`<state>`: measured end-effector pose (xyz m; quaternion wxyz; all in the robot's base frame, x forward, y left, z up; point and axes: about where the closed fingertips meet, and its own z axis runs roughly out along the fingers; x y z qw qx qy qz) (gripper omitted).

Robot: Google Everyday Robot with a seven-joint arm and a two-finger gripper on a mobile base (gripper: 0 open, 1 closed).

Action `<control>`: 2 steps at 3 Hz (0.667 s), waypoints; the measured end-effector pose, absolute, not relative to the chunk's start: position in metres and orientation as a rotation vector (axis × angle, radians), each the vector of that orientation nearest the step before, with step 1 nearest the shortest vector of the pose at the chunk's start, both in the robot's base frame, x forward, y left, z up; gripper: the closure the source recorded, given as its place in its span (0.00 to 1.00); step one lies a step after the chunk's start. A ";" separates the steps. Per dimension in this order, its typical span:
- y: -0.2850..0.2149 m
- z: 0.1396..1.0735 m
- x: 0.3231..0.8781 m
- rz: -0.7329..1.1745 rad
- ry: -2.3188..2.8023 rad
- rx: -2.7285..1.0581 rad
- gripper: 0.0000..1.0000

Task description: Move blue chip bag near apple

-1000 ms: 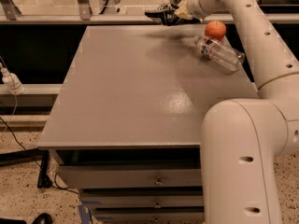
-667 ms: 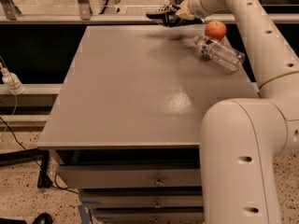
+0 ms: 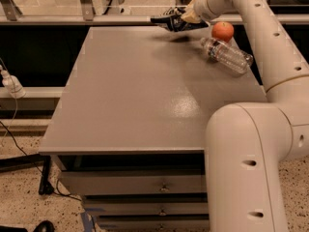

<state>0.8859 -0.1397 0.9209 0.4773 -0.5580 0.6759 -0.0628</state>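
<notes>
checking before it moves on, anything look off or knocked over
The water bottle lies on its side beside the apple. Otherwise fine; the tool holds the blue chip bag over the far end of the table.

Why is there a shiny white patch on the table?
Camera view: that is light glaring off the table; a soft shadow lies below the tool, which holds the blue chip bag at the far edge.

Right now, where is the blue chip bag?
In the camera view, the blue chip bag sits in the end effector at the far edge of the table, just above the surface, left of the apple and water bottle.
</notes>
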 end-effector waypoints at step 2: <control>-0.153 0.914 0.882 -0.125 1.644 -1.373 1.00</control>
